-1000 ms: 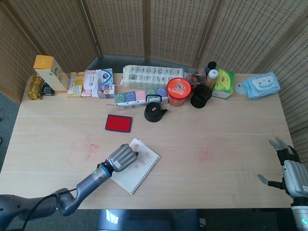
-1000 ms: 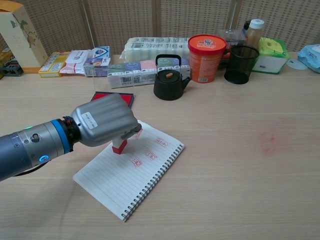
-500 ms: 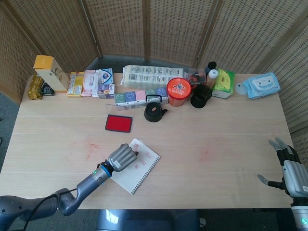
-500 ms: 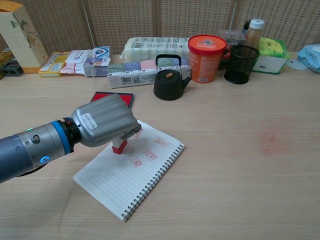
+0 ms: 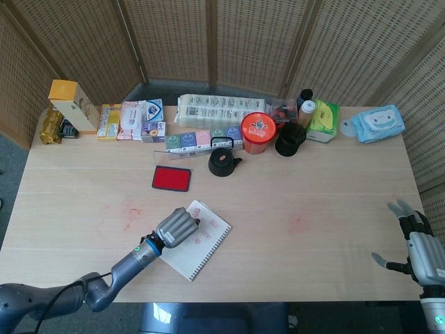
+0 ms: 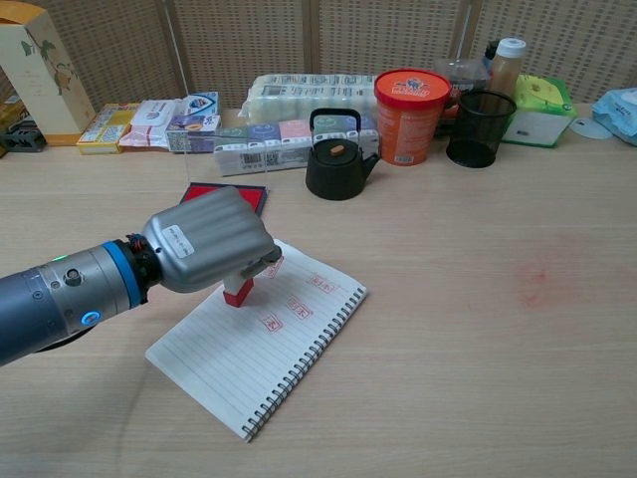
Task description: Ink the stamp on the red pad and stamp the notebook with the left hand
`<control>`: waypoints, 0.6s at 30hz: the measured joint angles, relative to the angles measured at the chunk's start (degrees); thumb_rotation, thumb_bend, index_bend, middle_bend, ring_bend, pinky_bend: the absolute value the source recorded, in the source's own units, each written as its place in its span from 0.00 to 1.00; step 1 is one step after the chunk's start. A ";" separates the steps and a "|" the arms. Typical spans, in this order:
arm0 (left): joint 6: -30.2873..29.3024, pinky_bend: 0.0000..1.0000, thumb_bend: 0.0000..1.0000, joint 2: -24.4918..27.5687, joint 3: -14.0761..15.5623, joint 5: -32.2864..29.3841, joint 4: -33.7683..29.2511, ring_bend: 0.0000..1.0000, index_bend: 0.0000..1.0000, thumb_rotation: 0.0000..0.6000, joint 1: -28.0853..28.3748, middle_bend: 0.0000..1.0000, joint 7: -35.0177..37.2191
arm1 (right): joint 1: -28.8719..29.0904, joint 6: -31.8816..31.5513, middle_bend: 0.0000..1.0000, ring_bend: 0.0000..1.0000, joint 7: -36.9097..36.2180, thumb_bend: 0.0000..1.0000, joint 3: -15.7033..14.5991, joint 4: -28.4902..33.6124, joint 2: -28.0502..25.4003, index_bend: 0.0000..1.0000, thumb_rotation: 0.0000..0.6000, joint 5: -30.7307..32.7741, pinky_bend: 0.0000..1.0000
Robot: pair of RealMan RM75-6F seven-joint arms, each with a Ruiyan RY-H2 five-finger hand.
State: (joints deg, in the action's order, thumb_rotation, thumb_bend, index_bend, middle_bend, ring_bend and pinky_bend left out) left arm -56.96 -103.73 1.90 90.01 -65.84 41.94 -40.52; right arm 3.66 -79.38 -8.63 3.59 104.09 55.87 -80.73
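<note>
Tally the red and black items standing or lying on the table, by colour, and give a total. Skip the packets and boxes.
Red: 3 – ink pad, stamp held by the left hand, tub with its red lid.
Black: 2 – kettle, mesh cup.
Total: 5.

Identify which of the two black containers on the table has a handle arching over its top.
The black teapot, standing just behind the notebook; the black mesh cup farther right has none.

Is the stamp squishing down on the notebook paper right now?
Touching. In the chest view the stamp, gripped by the left hand, has its red base flat on the notebook page, no gap showing.
</note>
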 measured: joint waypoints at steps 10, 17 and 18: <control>-4.53 1.00 0.38 4.74 -1.94 1.89 -7.20 1.00 0.63 1.00 0.04 1.00 -1.88 | -0.06 -0.19 0.00 0.00 0.40 0.10 -0.15 0.15 0.10 0.00 1.00 -0.31 0.00; -7.49 1.00 0.39 11.85 -3.83 3.37 -17.82 1.00 0.63 1.00 0.01 1.00 -4.56 | 0.07 0.07 0.00 0.00 0.96 0.10 -0.28 0.18 0.33 0.00 1.00 -0.36 0.00; -7.67 1.00 0.39 12.73 -3.88 3.52 -18.94 1.00 0.63 1.00 -0.07 1.00 -4.93 | 0.07 0.07 0.00 0.00 1.03 0.10 -0.30 0.17 0.37 0.00 1.00 -0.36 0.00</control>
State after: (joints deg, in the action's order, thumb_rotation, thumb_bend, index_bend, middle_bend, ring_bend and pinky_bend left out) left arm -64.64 -91.00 -1.98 93.53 -84.78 41.87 -45.45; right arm 3.73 -79.31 -7.60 3.29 104.26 56.24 -81.10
